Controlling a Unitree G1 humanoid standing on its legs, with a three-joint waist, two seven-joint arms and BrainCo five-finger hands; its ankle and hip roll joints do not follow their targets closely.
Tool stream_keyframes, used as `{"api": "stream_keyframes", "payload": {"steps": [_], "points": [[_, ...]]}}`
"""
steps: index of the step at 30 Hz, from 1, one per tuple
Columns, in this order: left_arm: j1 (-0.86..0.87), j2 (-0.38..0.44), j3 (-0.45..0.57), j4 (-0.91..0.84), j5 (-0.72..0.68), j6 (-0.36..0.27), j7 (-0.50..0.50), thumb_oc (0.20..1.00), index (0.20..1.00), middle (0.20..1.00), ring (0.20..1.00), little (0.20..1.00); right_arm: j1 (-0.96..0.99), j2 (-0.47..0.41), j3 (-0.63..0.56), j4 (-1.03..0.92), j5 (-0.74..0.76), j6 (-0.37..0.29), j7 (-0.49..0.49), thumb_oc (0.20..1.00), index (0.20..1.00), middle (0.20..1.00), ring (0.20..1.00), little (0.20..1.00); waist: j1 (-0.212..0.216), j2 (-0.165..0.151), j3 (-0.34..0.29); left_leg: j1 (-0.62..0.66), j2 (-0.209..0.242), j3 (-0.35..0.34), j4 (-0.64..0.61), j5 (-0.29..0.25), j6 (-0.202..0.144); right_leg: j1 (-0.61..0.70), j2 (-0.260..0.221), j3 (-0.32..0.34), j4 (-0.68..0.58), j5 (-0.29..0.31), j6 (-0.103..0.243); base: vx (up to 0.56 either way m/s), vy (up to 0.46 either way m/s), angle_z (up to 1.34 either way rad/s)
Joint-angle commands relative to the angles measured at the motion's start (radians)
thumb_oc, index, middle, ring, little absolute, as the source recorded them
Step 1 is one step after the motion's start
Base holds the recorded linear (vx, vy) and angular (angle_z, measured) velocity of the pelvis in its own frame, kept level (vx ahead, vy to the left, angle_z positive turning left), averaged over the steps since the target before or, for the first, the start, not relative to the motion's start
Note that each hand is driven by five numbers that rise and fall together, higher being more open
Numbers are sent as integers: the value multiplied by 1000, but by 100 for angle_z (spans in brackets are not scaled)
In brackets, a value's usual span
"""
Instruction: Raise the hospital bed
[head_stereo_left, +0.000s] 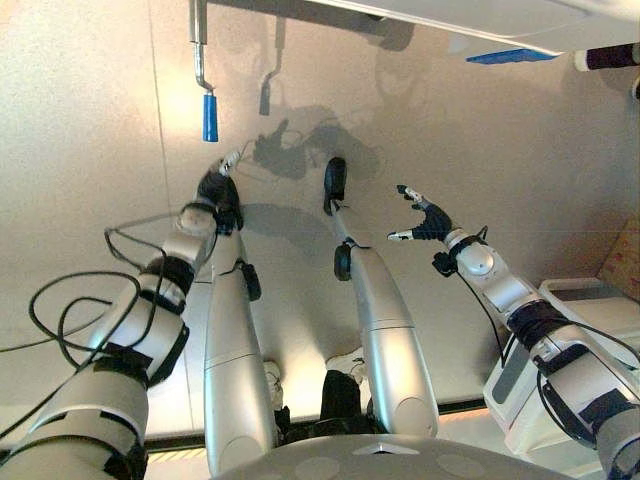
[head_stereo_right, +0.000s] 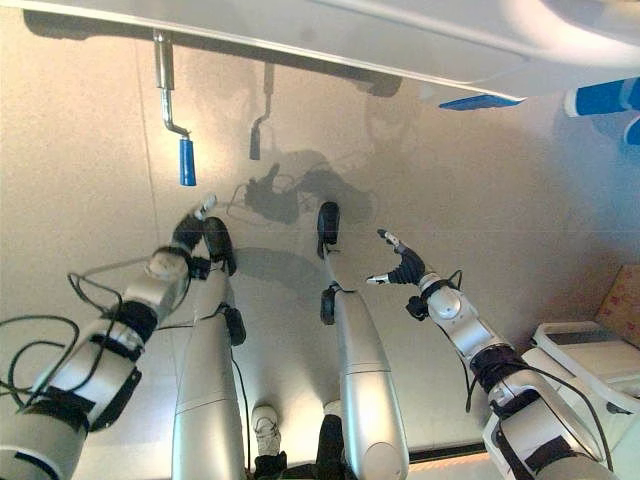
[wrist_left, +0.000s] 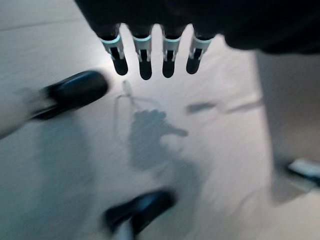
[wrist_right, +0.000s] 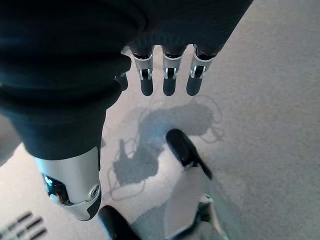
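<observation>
You have both the left hand (head_stereo_left: 218, 186) and right hand (head_stereo_left: 428, 221) open and empty below the bed's rigid steel crank with blue cylindrical grip (head_stereo_left: 210, 117); take that grip, expecting stiff turning.

No readable text from my station — I find no label, number or sign on the bed frame (head_stereo_right: 300, 25), the blue-gripped crank handle (head_stereo_left: 210, 117), or the white unit (head_stereo_left: 600, 310) to the right
</observation>
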Motion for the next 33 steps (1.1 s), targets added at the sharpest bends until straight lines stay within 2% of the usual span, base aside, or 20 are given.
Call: {"api": "stream_keyframes", "payload": {"steps": [1,10,16,23,24,26,27,28,33], "points": [[29,-7,67,7,63,3,-6,1000,1000,1000,1000,1000,56,-18,-4,-27,45,4,15,1000,1000,1000,1000,1000,43,3,8,15,-14,0,116,-122,47,43,16,11,-1,12,80,0,0,0],[152,-33,123,32,102,11,-19,1000,1000,1000,1000,1000,108,13,-22,14,58,12,29,1000,1000,1000,1000,1000,67,17,-10,76,-22,11,111,-122,49,102,5,2,4,0,77,-3,1,0],[250,-59,165,42,121,17,-35,1000,1000,1000,1000,1000,149,38,-34,72,52,26,41,1000,1000,1000,1000,1000,86,27,-45,174,-33,20,86,-128,52,196,-2,-6,-6,-12,79,-3,18,2],[365,-110,196,53,144,15,-60,1000,1000,1000,1000,1000,194,101,-55,229,71,48,62,1000,1000,1000,1000,1000,115,50,-106,381,-47,30,2,-133,54,383,-11,-18,-39,-32,87,45,60,1],[396,-124,201,61,158,14,-70,1000,1000,1000,1000,1000,203,118,-67,287,87,54,75,1000,1000,1000,1000,1000,121,56,-124,435,-62,37,-34,-105,59,434,-17,-23,-66,-14,83,8,54,7],[405,-128,203,70,169,15,-76,1000,1000,1000,1000,1000,207,127,-71,308,91,58,79,1000,1000,1000,1000,1000,123,59,-131,465,-62,39,-47,-106,60,461,-18,-26,-73,-18,83,54,55,10],[428,-139,207,79,184,12,-83,1000,1000,1000,1000,1000,215,142,-83,357,105,62,90,1000,1000,1000,1000,1000,132,68,-143,530,-66,43,-72,-106,60,525,-14,-27,-90,-25,85,89,52,12],[428,-139,207,79,184,12,-83,1000,1000,1000,1000,1000,215,142,-83,357,105,62,90,1000,1000,1000,1000,1000,132,68,-142,531,-66,44,-72,-106,59,527,-14,-27,-91,-25,85,103,49,9],[508,-158,206,115,268,13,-121,1000,1000,1000,1000,1000,255,179,-131,493,137,85,130,1000,1000,1000,1000,1000,149,89,-191,704,-78,52,-138,-112,61,689,-4,-26,-137,-42,90,120,38,3]]}}
